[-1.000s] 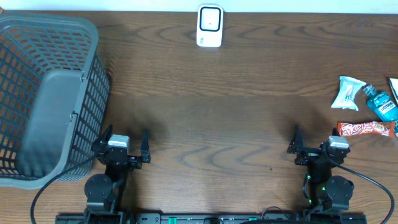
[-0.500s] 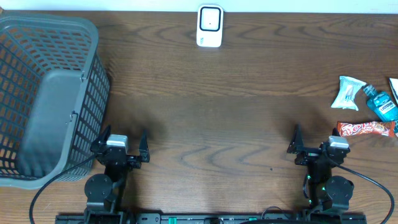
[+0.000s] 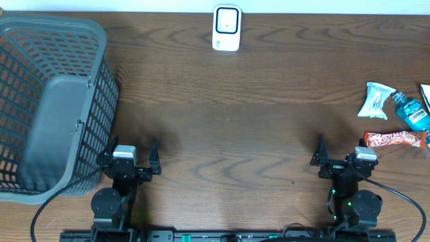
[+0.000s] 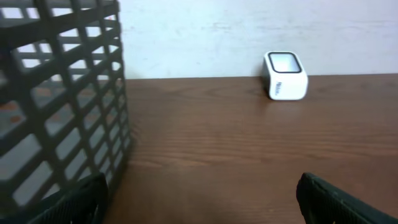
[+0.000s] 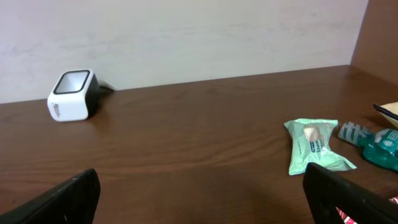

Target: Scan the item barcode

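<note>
Table (image 3: 222, 101): left gripper (image 4: 202, 198), right gripper (image 5: 205, 193) splayed.

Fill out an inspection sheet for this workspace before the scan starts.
Surface: dark wooden table, no spills seen.
Job's things: white scanner at the far edge, centre; green-white packet, blue bottle and red wrapper grouped at the right edge.
Clutter: grey mesh basket at the left, nothing seen inside.
Grippers: left gripper and right gripper both open, holding nothing, near the front edge.
Cables: black cable loops by each arm base.
Surroundings: pale wall behind the table.
</note>
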You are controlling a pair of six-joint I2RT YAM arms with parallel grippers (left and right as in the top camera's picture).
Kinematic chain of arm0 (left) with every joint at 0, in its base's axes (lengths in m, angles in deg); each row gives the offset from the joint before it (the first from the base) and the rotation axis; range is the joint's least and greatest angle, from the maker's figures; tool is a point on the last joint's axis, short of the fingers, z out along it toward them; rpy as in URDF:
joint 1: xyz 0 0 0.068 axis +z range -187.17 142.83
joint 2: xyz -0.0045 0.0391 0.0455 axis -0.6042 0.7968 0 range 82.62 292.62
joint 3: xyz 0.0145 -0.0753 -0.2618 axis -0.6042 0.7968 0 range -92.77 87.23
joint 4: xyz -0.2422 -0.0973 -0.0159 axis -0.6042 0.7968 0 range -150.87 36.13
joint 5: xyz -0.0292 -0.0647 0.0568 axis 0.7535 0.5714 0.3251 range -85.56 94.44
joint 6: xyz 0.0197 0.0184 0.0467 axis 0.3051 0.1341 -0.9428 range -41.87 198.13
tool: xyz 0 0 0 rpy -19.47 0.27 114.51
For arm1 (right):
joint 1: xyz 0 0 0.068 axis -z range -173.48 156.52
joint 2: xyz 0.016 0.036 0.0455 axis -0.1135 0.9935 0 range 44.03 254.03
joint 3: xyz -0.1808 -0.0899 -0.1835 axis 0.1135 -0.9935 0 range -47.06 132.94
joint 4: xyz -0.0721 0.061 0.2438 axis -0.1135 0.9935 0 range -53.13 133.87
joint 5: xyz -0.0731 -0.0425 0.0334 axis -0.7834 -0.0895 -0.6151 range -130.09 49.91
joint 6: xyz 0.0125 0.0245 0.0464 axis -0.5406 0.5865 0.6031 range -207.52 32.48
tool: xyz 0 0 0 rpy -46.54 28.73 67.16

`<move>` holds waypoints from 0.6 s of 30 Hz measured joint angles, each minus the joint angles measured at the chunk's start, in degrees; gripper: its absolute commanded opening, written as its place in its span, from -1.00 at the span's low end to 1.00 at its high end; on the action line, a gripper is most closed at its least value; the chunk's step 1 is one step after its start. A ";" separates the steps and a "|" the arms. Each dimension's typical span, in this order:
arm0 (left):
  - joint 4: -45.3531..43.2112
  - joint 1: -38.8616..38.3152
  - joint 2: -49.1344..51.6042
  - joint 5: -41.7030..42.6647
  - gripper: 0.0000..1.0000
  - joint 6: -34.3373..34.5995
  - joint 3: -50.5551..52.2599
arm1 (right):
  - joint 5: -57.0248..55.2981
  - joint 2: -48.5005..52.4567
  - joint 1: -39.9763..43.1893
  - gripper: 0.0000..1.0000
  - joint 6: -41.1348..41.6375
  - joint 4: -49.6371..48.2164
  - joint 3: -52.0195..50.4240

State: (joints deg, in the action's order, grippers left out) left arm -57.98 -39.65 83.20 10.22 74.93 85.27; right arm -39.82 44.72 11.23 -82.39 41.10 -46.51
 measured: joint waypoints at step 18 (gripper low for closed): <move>0.00 1.22 0.00 -0.15 0.93 0.00 0.00 | 0.00 0.00 0.00 0.99 0.00 -0.02 0.00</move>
State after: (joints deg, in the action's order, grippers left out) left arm -57.98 -38.43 83.20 10.07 74.93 85.27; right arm -39.82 44.72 11.23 -82.39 41.07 -46.51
